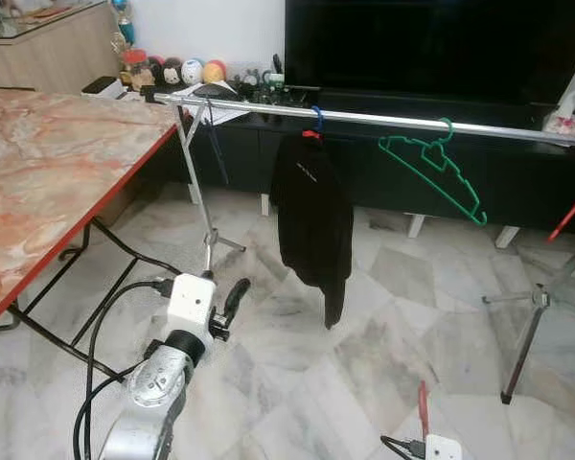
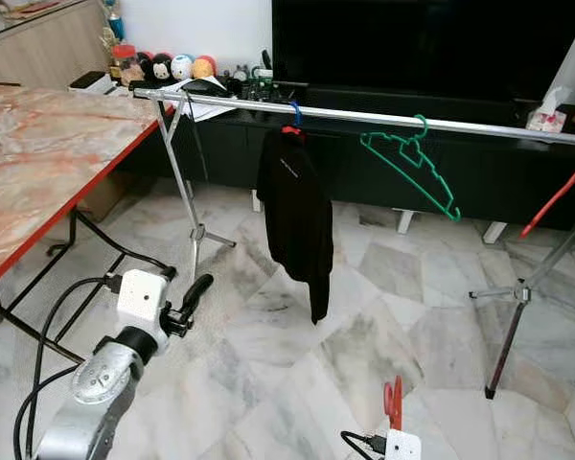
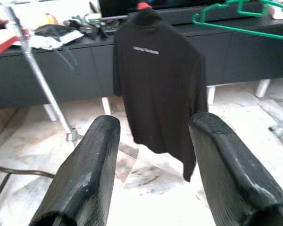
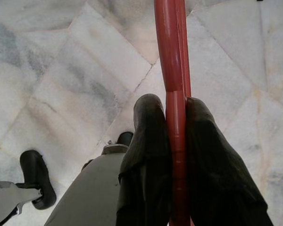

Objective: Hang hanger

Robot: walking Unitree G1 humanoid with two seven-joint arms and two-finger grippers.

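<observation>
You get even, bright indoor light with soft, faint shadows on the pale marble floor (image 1: 364,316). The black television screen (image 1: 431,43) at the far side stays dark. The head views are fairly sharp. Your left hand (image 3: 153,174) view is soft, its near black fingers (image 3: 87,174) blurred.

— What's the floor?
— Pale marble tiles (image 1: 383,316), grey-veined.
— Furniture?
— Marble-topped table (image 1: 48,172) with red edge; a long dark cabinet (image 2: 517,182) beneath, probably, a television (image 1: 431,48).
</observation>
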